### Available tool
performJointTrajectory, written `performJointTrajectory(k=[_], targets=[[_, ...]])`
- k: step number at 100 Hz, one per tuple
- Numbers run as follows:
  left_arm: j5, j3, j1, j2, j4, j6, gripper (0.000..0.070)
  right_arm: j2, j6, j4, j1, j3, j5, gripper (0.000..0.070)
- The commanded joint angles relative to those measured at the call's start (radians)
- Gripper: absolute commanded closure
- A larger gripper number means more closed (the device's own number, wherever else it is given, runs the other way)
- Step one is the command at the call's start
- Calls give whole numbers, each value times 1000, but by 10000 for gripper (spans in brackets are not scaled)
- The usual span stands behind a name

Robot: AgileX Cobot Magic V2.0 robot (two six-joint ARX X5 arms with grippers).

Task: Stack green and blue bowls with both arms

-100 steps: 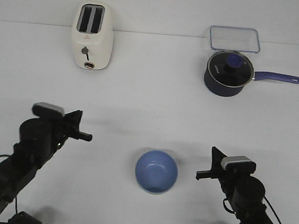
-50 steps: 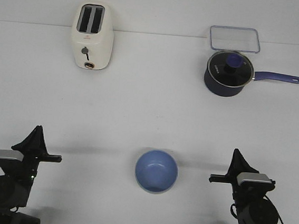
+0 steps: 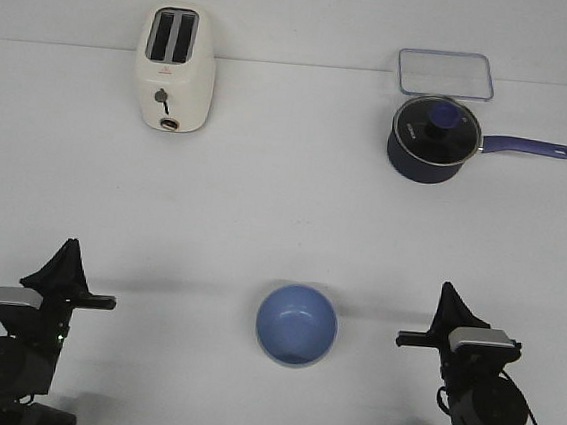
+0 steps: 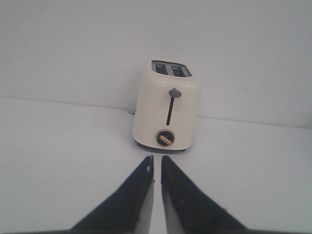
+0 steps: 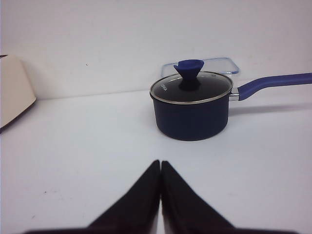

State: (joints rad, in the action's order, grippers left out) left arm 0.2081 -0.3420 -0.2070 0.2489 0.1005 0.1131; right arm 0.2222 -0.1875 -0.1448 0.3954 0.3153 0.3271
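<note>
The blue bowl (image 3: pixel 297 323) sits upright on the white table, front centre, between my two arms. A thin pale greenish edge shows along its near rim; no separate green bowl is in view. My left gripper (image 3: pixel 70 253) is drawn back at the near left, shut and empty, with a hairline gap between the fingers (image 4: pixel 157 157). My right gripper (image 3: pixel 446 294) is drawn back at the near right, shut and empty, with the fingertips touching (image 5: pixel 160 162). Both are well clear of the bowl. Neither wrist view shows a bowl.
A cream toaster (image 3: pixel 175 69) stands at the back left, straight ahead of the left gripper (image 4: pixel 166 112). A dark navy saucepan (image 3: pixel 433 139) with a glass lid and long handle stands back right (image 5: pixel 191 108). A clear lidded container (image 3: pixel 446 73) lies behind it.
Since a second ago both arms have drawn back to the near edge, away from the bowl. Over the last half second nothing has moved.
</note>
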Motion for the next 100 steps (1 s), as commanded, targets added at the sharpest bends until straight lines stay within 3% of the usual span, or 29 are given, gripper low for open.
performJointTrajectory(k=[1,21,34,60,100], targets=[[2,-10,-1,-1,13,-16,685,0,6,11,2,-1,3,700],[-3,19,19,-38,5,-34,685,0,6,11,2,-1,3,700],[-102,126,92,-109,10,-90,685,0,6,11,2,-1,3,700],[-191,291,201,-249,15,-68,685,0,6,11,2,-1,3,700],[-232,328,212,-244,32,-68,685,0,6,18,2,-1,3,700]])
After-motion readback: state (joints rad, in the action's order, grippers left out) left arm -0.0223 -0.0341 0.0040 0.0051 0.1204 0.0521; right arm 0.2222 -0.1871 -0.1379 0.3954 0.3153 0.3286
